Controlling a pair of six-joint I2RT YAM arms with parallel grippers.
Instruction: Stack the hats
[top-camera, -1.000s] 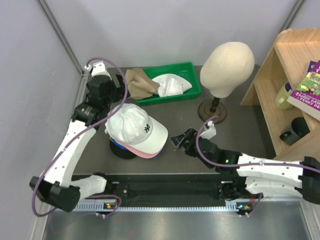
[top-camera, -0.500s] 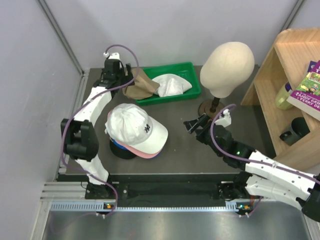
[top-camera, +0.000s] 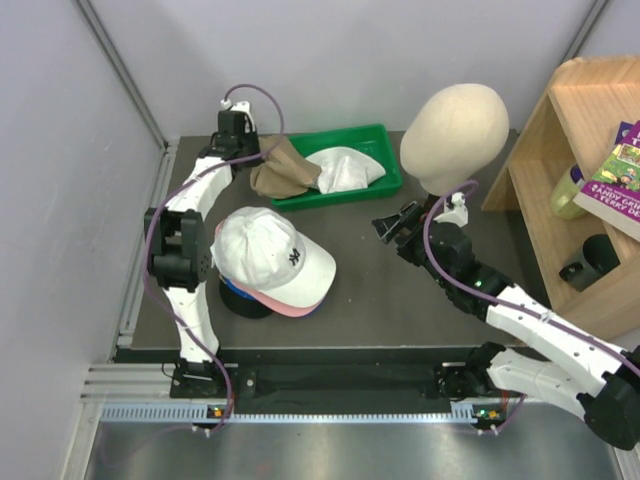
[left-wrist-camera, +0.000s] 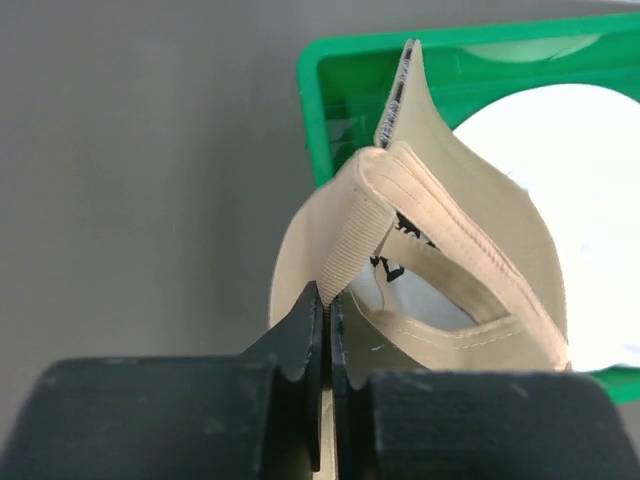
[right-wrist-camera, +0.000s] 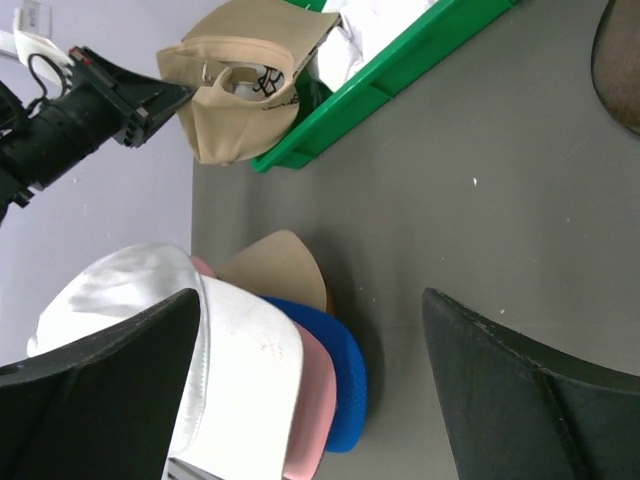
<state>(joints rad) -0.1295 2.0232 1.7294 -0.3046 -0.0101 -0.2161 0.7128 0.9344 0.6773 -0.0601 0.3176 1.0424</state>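
A stack of hats (top-camera: 270, 262) sits left of centre: a white hat with a dark logo (top-camera: 262, 250) on top, with pink (right-wrist-camera: 322, 425), blue (right-wrist-camera: 345, 372) and tan (right-wrist-camera: 277, 268) brims fanned out below it. A khaki hat (top-camera: 285, 172) hangs over the left end of the green bin (top-camera: 385, 185). My left gripper (left-wrist-camera: 329, 305) is shut on its back strap (left-wrist-camera: 352, 232). A second white hat (top-camera: 345, 168) lies in the bin. My right gripper (top-camera: 390, 228) hovers open and empty over the table, right of the stack.
A cream mannequin head (top-camera: 455, 120) stands on a round base (top-camera: 425, 222) just behind my right gripper. A wooden shelf (top-camera: 570, 140) holding a book and bottles fills the right side. Grey walls close off the back and left.
My left gripper has reached back to the bin's left end and shut on the khaki hat's strap. My right arm has swung back and right, toward the mannequin's base.
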